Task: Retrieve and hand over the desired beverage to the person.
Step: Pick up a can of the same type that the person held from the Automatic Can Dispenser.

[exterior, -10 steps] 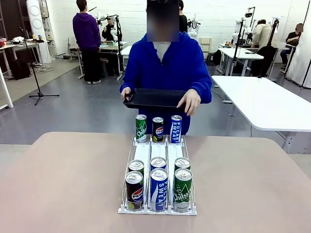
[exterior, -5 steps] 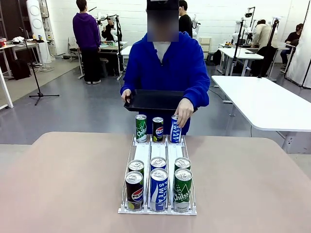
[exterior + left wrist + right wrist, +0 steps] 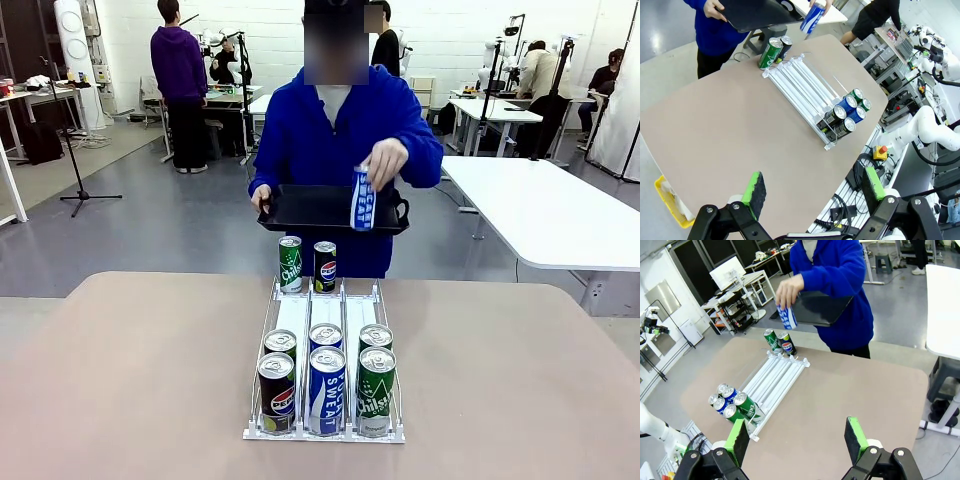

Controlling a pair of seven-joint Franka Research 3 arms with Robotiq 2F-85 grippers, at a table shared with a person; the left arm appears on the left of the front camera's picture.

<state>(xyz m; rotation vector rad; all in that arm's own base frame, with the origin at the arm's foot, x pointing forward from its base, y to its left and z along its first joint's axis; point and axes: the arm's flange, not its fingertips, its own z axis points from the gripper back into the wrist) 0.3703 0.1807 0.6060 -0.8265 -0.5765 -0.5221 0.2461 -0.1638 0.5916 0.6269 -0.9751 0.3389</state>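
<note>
Left wrist view: the left pincer [image 3: 814,186] stands wide apart and empty above the worktop [image 3: 730,130], with the rack [image 3: 805,85] ahead of it and the person [image 3: 710,30] beyond, at the far edge. The right pincer [image 3: 797,436] is likewise spread and holds nothing. Far ahead of it the person's hand [image 3: 788,290] holds a blue can [image 3: 787,318] beside a black tray [image 3: 822,309].

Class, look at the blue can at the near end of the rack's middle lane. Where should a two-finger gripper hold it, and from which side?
Probably the top band of the blue can, coming down from above. It stands upright with its top unobstructed, while the Pepsi can and green can flank it closely and the rack fences its base.
</note>
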